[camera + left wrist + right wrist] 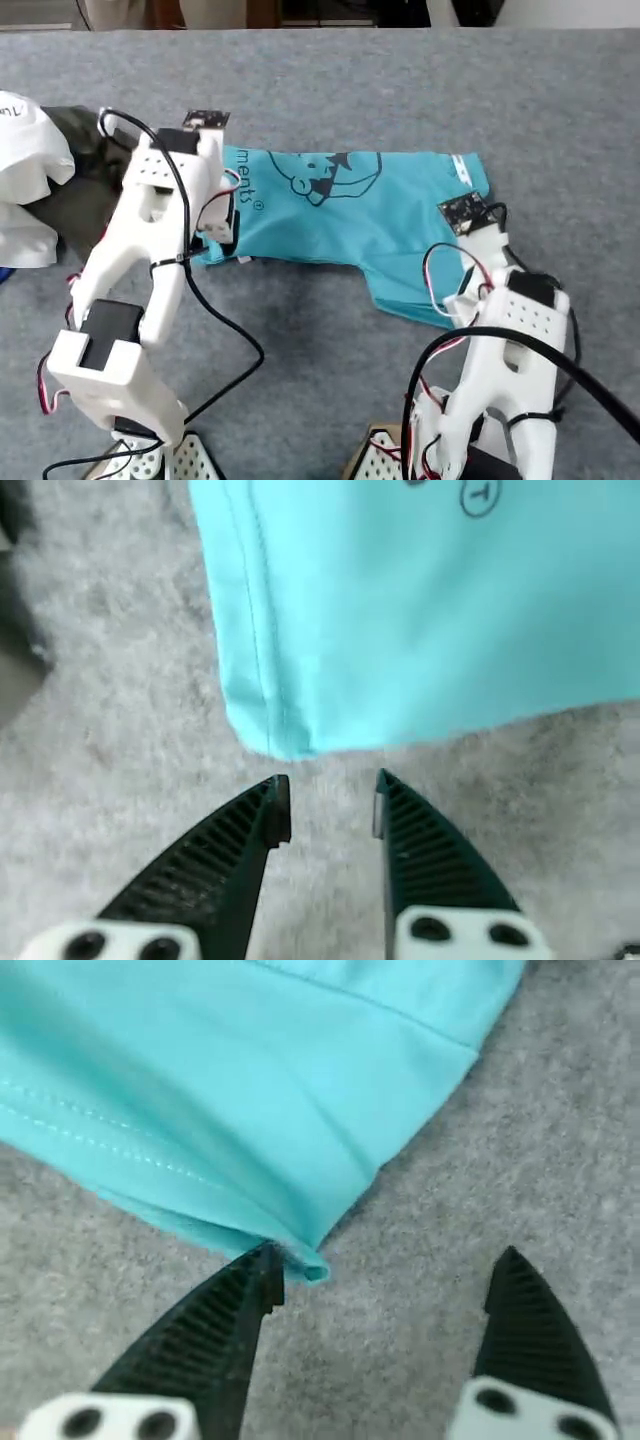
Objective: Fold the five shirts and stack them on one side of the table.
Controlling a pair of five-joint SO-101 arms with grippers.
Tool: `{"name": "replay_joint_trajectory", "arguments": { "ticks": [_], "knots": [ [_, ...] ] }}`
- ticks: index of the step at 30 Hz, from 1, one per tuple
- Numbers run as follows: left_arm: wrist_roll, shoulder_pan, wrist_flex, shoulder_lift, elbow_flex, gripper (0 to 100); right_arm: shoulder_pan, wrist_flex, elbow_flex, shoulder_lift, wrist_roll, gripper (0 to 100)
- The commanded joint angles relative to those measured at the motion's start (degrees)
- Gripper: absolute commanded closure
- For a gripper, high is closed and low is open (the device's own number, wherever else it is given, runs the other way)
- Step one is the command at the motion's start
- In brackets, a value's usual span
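Grey table (560, 120), teal shirt (380, 220) corners just before the spread, empty left gripper (331, 778) and right gripper (390, 1255)

Teal printed shirt (385, 225) lies flat, print up; white shirt (28, 150) bunched apart.

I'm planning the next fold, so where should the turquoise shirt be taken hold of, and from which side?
Grip the turquoise shirt at its two near corners, coming in low from the robot's side of the table. It lies flat with those edges free. The open left hand already faces the hemmed corner, and the open right hand has the other corner beside one finger.
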Motion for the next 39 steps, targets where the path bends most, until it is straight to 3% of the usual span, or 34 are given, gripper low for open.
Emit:
{"name": "replay_joint_trajectory", "arguments": {
  "ticks": [1,3,5,7,15,24,32,36,39],
  "knots": [
    [-0.1,0.1,7.9,-3.3,-10.4,84,1.7,5.1,-9.8,-1.7,-0.7,85.3],
    [-0.1,-0.7,9.1,-3.4,-15.1,88,1.9,6.9,-16.0,-1.4,-4.4,99.5],
    [0.0,-1.7,8.8,-4.1,-19.6,98,1.3,8.4,-21.5,-1.2,-5.9,96.7],
    [0.5,-1.8,7.7,-3.0,-23.0,96,-2.1,7.8,-25.8,-1.2,-7.6,97.8],
    [6.0,-1.9,-13.5,15.3,-23.3,98,-15.7,-3.2,-32.8,12.1,-16.4,99.5],
    [6.1,-5.5,-22.3,34.5,-30.1,98,-15.3,-23.6,-34.2,35.9,-16.2,99.6],
    [6.1,-6.2,-18.3,41.6,-38.7,98,-7.1,-26.8,-38.5,49.1,-11.0,99.7],
    [5.8,-5.8,-17.4,41.5,-40.3,98,-7.0,-21.4,-41.1,47.3,-11.0,99.7],
    [5.6,-5.7,-11.0,39.6,-45.5,98,-6.9,-17.1,-42.9,42.2,-11.4,99.7]
  ]
}}
